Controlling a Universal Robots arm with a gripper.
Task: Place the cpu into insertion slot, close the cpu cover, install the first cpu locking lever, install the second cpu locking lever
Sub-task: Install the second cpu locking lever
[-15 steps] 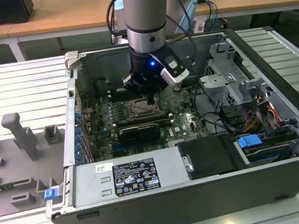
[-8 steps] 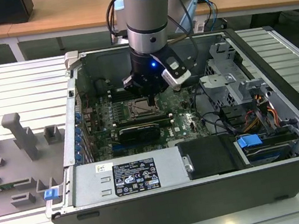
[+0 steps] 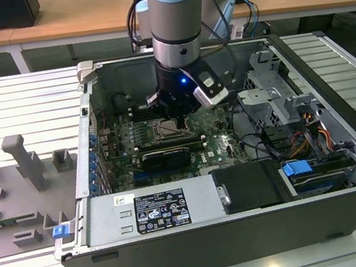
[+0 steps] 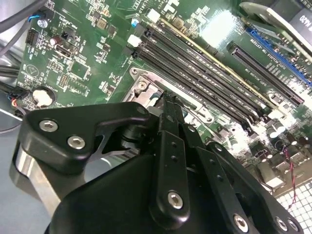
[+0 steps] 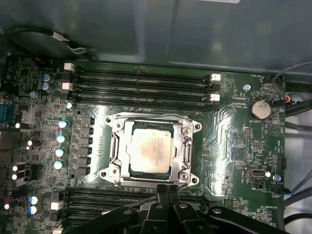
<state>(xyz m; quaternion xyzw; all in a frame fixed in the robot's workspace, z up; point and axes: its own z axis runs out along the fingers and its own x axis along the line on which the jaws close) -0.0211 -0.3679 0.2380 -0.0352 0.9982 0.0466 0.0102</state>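
The cpu [image 5: 150, 148], a pale silver-beige square, lies flat in its socket on the green motherboard. The cpu cover [image 5: 117, 146], a metal frame plate, lies down around it with the chip showing through its window. My gripper [image 5: 166, 189] stands at one edge of the socket with its two black fingers pressed together, shut. In the second wrist view the gripper [image 4: 168, 102] tips touch down at the socket's metal rim [image 4: 144, 87]. In the exterior view the gripper [image 3: 175, 115] hangs straight down over the socket [image 3: 166, 131] inside the open computer case. I cannot make out how the locking levers stand.
Black memory slots [image 5: 141, 83] run along two sides of the socket. A coin battery [image 5: 259, 109] sits on the board. A long black card [image 3: 165, 157], a drive cage [image 3: 273, 91] with cables and a power supply [image 3: 156, 208] crowd the case around the arm.
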